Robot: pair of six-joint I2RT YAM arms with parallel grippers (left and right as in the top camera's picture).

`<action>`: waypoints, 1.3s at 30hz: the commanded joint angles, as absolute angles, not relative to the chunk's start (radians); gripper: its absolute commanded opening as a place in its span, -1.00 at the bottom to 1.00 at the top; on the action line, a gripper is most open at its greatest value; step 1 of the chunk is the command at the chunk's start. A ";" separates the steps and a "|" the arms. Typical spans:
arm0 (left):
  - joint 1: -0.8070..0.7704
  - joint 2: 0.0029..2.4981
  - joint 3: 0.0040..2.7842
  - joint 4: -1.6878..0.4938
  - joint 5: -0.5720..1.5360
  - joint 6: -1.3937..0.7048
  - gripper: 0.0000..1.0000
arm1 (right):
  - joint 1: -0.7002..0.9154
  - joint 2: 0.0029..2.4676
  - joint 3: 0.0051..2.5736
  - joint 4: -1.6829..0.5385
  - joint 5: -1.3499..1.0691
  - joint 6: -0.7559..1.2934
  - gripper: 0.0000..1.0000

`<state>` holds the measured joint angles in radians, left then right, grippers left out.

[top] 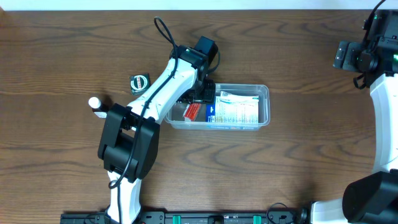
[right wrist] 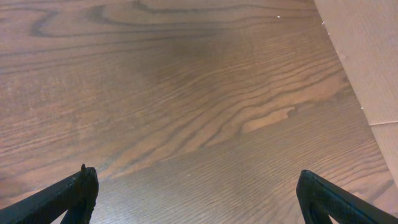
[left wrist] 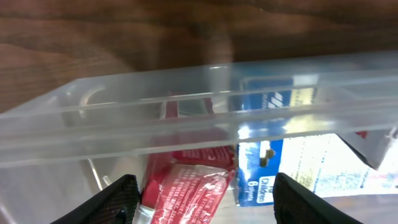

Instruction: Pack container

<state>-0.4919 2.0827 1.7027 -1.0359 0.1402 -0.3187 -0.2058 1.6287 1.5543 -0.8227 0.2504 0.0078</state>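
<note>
The clear plastic container [top: 264,93] lies at the table's middle, long side left to right. A red packet [top: 193,112] lies in its left end and a blue and white packet [top: 236,107] fills its middle and right. My left gripper [top: 200,94] hangs over the container's left end. In the left wrist view its fingers [left wrist: 205,205] are wide open just inside the rim [left wrist: 186,106], with the red packet [left wrist: 193,193] lying loose between them and the blue packet [left wrist: 261,180] beside it. My right gripper [top: 344,55] is open and empty at the far right, over bare wood [right wrist: 196,199].
A small square black item with a round green and white mark [top: 140,81] lies left of the container. A small white object [top: 94,102] sits further left, by the left arm's elbow. A beige surface [right wrist: 367,50] borders the table in the right wrist view.
</note>
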 commanded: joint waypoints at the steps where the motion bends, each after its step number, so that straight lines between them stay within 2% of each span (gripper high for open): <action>1: -0.491 2.099 1.717 -1.037 0.184 -0.335 0.40 | -0.213 1.630 1.554 -0.824 0.250 0.022 0.98; 14: -0.492 2.090 1.719 -1.058 0.184 -0.323 0.40 | -0.213 1.630 1.554 -0.824 0.250 0.022 0.99; 30: -0.495 1.928 1.758 -1.121 0.183 -0.217 0.38 | -0.210 1.630 1.554 -0.824 0.250 0.022 0.98; 33: -0.495 1.937 1.741 -1.123 0.183 -0.210 0.21 | -0.210 1.630 1.554 -0.824 0.250 0.022 0.99; 35: -0.495 1.943 1.728 -1.116 0.183 -0.210 -0.14 | -0.210 1.630 1.554 -0.824 0.250 0.022 0.98; 38: -0.496 1.944 1.713 -1.105 0.183 -0.210 -0.42 | -0.210 1.630 1.554 -0.824 0.250 0.022 0.98; 39: -0.496 1.944 1.711 -1.101 0.183 -0.210 -0.43 | -0.210 1.630 1.554 -0.824 0.250 0.022 0.99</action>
<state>-0.4931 1.9308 1.7271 -1.1023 0.1810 -0.2245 -0.2058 1.6287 1.5543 -0.8227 0.2504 0.0078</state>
